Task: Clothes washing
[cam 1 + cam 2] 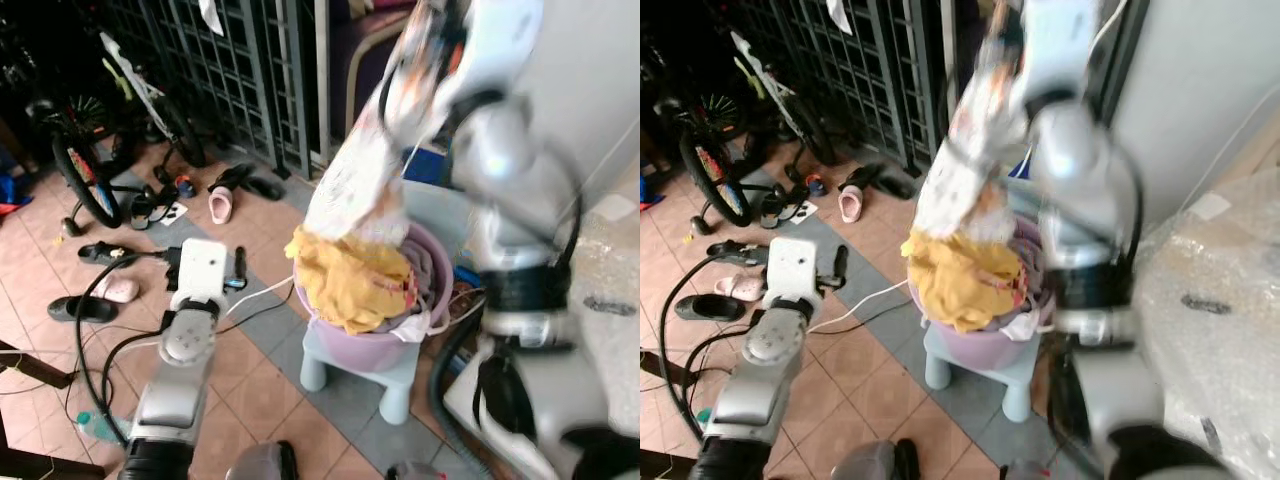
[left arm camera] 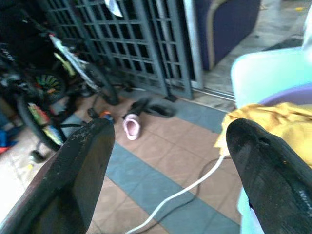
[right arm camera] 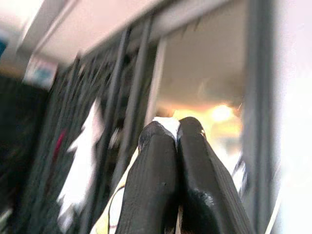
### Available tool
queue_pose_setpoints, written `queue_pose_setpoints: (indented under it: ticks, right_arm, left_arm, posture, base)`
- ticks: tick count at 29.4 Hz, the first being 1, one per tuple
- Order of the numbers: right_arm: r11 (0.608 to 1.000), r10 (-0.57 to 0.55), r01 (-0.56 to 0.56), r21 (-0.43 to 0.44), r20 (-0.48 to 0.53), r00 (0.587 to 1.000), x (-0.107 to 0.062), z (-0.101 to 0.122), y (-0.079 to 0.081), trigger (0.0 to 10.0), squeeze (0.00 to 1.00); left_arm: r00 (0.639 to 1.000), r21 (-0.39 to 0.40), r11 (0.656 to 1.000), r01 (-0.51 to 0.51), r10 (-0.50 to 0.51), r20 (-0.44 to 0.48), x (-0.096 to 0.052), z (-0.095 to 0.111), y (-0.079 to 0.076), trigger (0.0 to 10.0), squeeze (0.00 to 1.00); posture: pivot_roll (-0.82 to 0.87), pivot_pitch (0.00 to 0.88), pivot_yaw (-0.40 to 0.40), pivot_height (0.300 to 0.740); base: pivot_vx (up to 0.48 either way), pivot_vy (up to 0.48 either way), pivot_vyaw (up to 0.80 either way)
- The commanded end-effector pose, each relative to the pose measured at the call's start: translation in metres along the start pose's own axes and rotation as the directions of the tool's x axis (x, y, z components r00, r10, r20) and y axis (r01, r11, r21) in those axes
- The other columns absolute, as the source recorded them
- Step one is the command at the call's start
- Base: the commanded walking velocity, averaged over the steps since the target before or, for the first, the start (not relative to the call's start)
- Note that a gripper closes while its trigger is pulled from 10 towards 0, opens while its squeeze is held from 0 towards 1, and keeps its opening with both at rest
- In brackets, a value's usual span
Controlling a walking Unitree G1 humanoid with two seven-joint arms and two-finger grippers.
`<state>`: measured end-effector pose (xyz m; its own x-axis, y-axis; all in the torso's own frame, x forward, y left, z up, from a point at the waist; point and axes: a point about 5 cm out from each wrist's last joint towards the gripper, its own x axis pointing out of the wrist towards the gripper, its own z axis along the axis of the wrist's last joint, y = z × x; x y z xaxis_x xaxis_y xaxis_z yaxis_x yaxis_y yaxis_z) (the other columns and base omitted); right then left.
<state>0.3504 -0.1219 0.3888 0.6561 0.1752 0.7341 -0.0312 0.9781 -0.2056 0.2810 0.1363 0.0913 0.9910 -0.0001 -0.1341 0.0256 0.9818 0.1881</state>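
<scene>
Leaning against the dark metal gate [image 1: 215, 70] at the far left is a bicycle [image 1: 90, 150], with sandals and slippers [image 1: 222, 205] strewn over the tiled floor [image 1: 270, 385] around it; a pink slipper lies near the gate's foot. A black cable [image 1: 95, 330] and a white cable [image 1: 255, 295] trail across the tiles.

Next, the left arm reaches forward over the floor, its left gripper [image 2: 168, 161] hanging above the tiles just left of the basin. In the left wrist view its two black fingers [image 2: 80, 175] stand spread wide apart with nothing between them, the yellow cloth and the stool's pale edge showing past the far finger.

At the middle, a purple basin [image 1: 380, 340] sits on a small pale blue stool [image 1: 365, 375]. It is heaped with laundry: a yellow garment [image 1: 350, 275] lies on top and spills over the rim, with greyish and patterned cloth beside it.

Above the heap, a white printed garment [image 1: 355, 175] hangs lifted, its lower end touching or just over the yellow one. Its top is pinched by the right gripper [image 3: 175, 134], raised high on the right arm near the upper edge of the head views. In the right wrist view those fingers [image 3: 151, 180] are pressed together on a sliver of white cloth.

On the right stands a pale wall [image 1: 600, 90], and a surface wrapped in clear plastic [image 1: 1215, 300].
</scene>
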Motion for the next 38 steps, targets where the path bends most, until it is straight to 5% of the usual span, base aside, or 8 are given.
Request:
queue_pose_setpoints:
  ticks: [1, 6, 11, 12, 18, 28, 38]
  right_arm:
    - [1.0, -0.013, 0.014, -0.014, 0.014, 1.0, 0.005, 0.001, -0.003, 10.0, 0.0]
    - [0.998, -0.058, 0.059, -0.033, 0.048, 0.997, 0.012, 0.011, -0.025, 10.0, 0.0]
    - [1.0, -0.013, 0.011, -0.02, -0.111, 0.994, -0.027, -0.031, -0.016, 10.0, 0.0]
    - [1.0, -0.01, 0.012, 0.01, -0.194, 0.981, -0.051, -0.047, -0.011, 10.0, 0.0]
    - [0.998, 0.021, 0.0, 0.062, -0.33, 0.944, -0.106, -0.068, 0.009, 10.0, 0.0]
    - [0.994, 0.082, -0.04, 0.102, -0.449, 0.89, -0.149, -0.078, 0.024, 10.0, 0.0]
    - [0.99, 0.123, -0.071, 0.124, -0.489, 0.864, -0.164, -0.079, 0.033, 10.0, 0.0]
  left_arm:
    - [1.0, 0.009, 1.0, -0.013, 0.013, 0.0, 0.002, -0.001, 0.002, 10.0, 0.0]
    - [1.0, -0.002, 1.0, -0.031, 0.031, 0.002, 0.005, 0.0, 0.003, 10.0, 0.0]
    - [0.999, -0.002, 0.999, -0.034, 0.034, 0.002, 0.004, -0.001, 0.003, 10.0, 0.0]
    - [1.0, -0.002, 1.0, -0.023, 0.023, 0.006, 0.001, -0.002, 0.002, 10.0, 0.0]
    - [1.0, -0.001, 1.0, -0.004, 0.004, -0.008, -0.003, -0.003, 0.006, 10.0, 0.0]
    - [1.0, -0.004, 1.0, -0.004, 0.004, 0.014, -0.005, 0.0, 0.01, 10.0, 0.0]
    - [0.999, -0.031, 0.999, -0.013, 0.014, 0.033, -0.007, 0.003, 0.012, 10.0, 0.0]
  posture:
    - [-0.07, 0.0, 0.098, 0.74]
    - [-0.07, 0.0, 0.083, 0.74]
    - [-0.07, 0.0, 0.074, 0.74]
    - [-0.06, 0.0, 0.072, 0.74]
    - [-0.05, 0.0, 0.107, 0.74]
    - [-0.05, 0.0, 0.103, 0.74]
    - [-0.04, 0.007, 0.094, 0.74]
  base:
    - [0.0, 0.0, 0.0]
    - [0.0, 0.0, 0.0]
    - [0.0, 0.0, 0.0]
    - [0.0, 0.0, 0.0]
    - [0.0, -0.209, -0.33]
    - [0.0, -0.075, -0.55]
    - [0.0, 0.0, -0.22]
